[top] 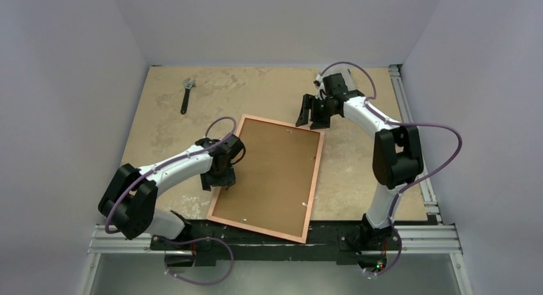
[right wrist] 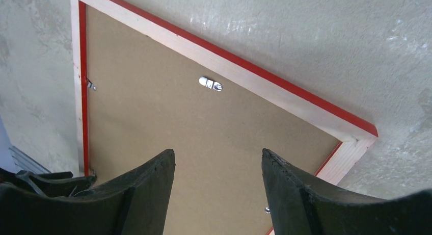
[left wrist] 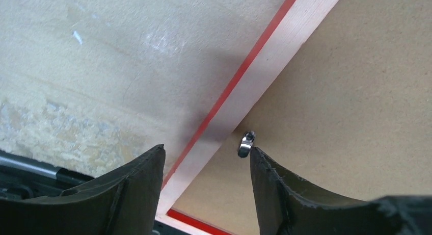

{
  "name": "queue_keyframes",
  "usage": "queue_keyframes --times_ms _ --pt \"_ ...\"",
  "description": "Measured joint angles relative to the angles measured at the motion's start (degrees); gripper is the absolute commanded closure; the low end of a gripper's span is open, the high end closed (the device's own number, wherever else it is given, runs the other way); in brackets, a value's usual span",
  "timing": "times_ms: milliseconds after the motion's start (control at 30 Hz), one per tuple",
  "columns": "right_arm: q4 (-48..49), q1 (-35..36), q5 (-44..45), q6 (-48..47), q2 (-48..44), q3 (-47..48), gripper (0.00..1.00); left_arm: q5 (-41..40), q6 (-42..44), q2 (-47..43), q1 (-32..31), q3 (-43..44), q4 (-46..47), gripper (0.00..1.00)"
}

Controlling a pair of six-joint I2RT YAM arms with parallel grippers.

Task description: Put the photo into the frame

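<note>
The frame (top: 314,173) lies face down on the worktop (top: 358,180), slanted between my two arms. Its pale wooden back is up, and red shows along the outer and inner edges. Its near right corner reaches over the dark rail at my bases. A brown backing board (top: 269,173) fills the opening. Whether the photo sits under that board I cannot tell.

My left fingers (left wrist: 137,189) are spread apart and grasp nothing. They straddle the frame's left rail, one tip over the bare worktop outside it and the other over the board. A small metal clip (left wrist: 246,143) stands on the board at the rail's inner edge, just beside that second tip. I cannot tell whether the tip touches it.

My right fingers (right wrist: 147,189) are also released, with nothing between them. They are held up off the worktop near the frame's far right corner and touch nothing. From that wrist I look along the board and see a silver hanger (right wrist: 210,83) near one rail and another clip (right wrist: 90,84) on the adjoining side.

A wrench (top: 186,93) lies at the far left of the worktop, well apart from the frame.
</note>
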Motion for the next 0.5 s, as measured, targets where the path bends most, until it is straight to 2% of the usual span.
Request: queue_keyframes --times_ms 133,200,300,500 --pt "-0.2 0.0 0.0 0.2 0.0 -0.4 0.38 2.2 2.7 0.3 1.6 -2.1 4.5 0.61" --pt "-0.1 0.0 0.0 0.2 -0.1 -0.4 0.38 3.6 4.2 0.3 2.0 -2.3 6.0 0.65" --pt "-0.1 0.0 -0.1 0.4 -0.1 -0.4 0.38 3.8 6.1 0.6 2.6 -2.2 6.7 0.78" --pt "-0.2 0.0 -0.1 0.4 -0.2 -0.4 0.38 5.1 10.3 4.5 3.7 1.1 5.3 0.95"
